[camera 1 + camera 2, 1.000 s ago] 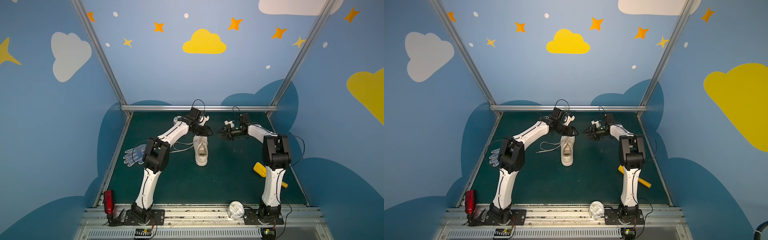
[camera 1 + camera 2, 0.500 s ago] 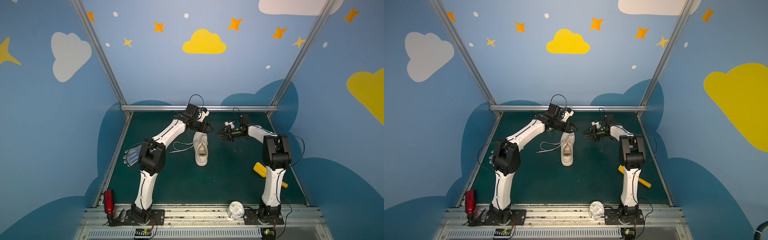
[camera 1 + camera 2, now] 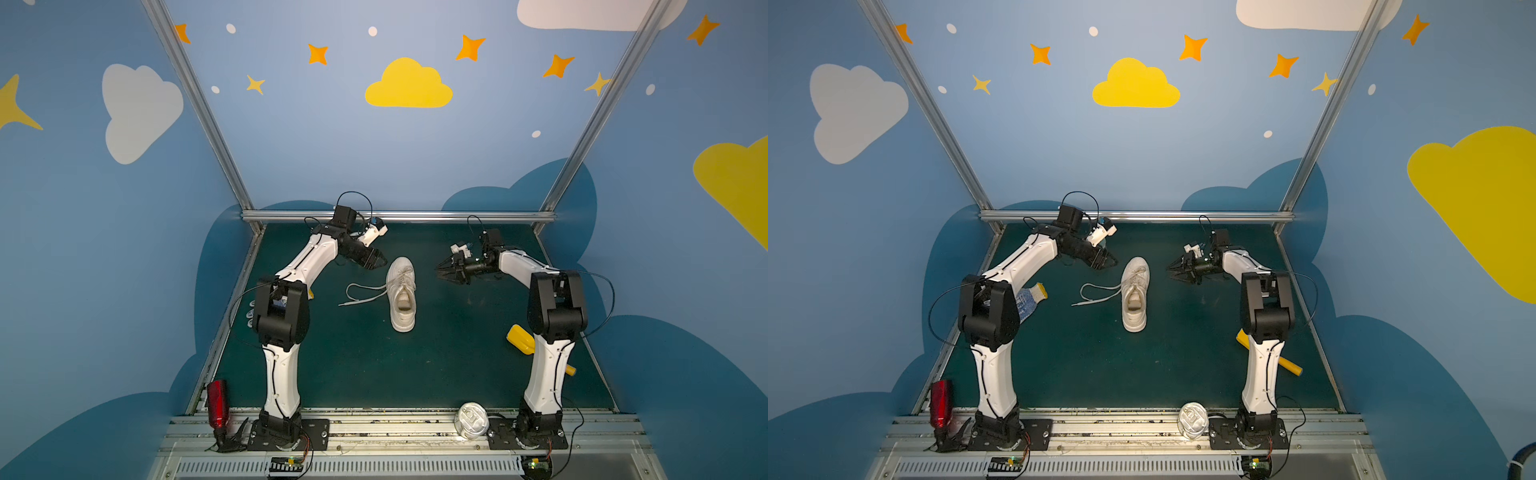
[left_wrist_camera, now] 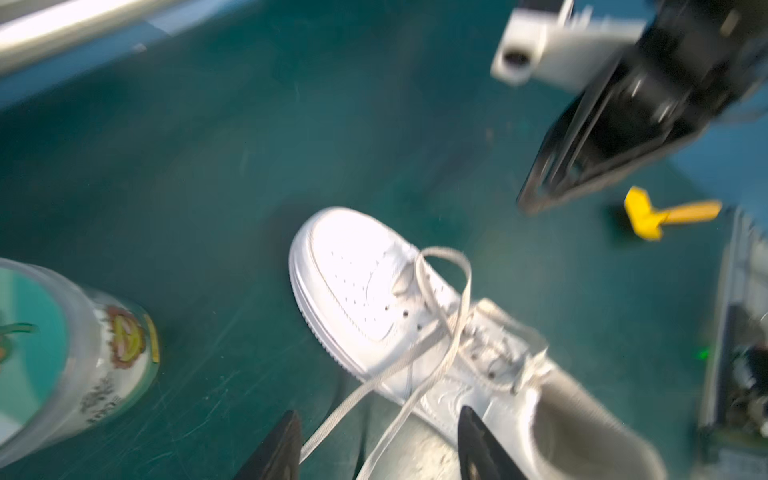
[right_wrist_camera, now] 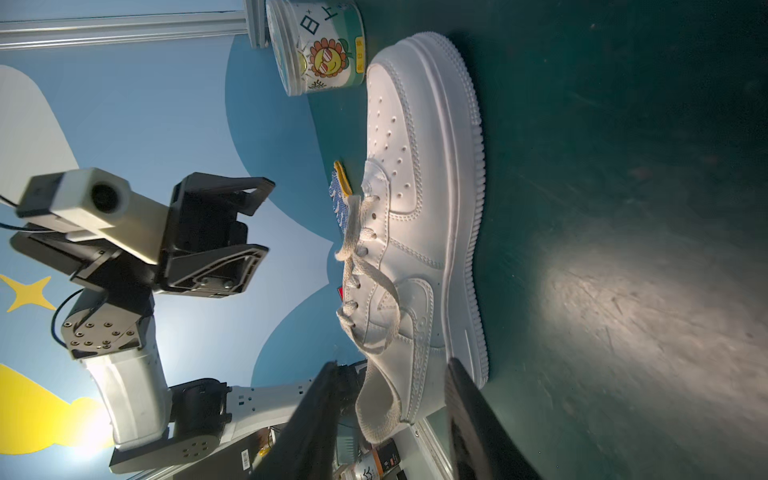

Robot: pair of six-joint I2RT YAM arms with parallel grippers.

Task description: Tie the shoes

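One red bottle (image 3: 217, 403) stands front left, with one dotted glove (image 3: 1027, 301) behind the left arm. The left gripper (image 3: 377, 262), jaws parted and empty, hangs beside the toe of the one white sneaker (image 3: 402, 297) mid-mat, whose laces (image 3: 360, 291) trail left. The right gripper (image 3: 441, 271), also parted and empty, flanks its other side. One yellow tool (image 3: 520, 338) lies right.

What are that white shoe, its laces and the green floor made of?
Shoe: smooth leather or imitation, slightly glossy; stitched panels, punched toe holes. Sole: likely rubber, ribbed edge. Laces: flat woven fabric, matte, fuzzy edges. Floor: dull, scuffed green mat, perhaps rubber; hard to tell.
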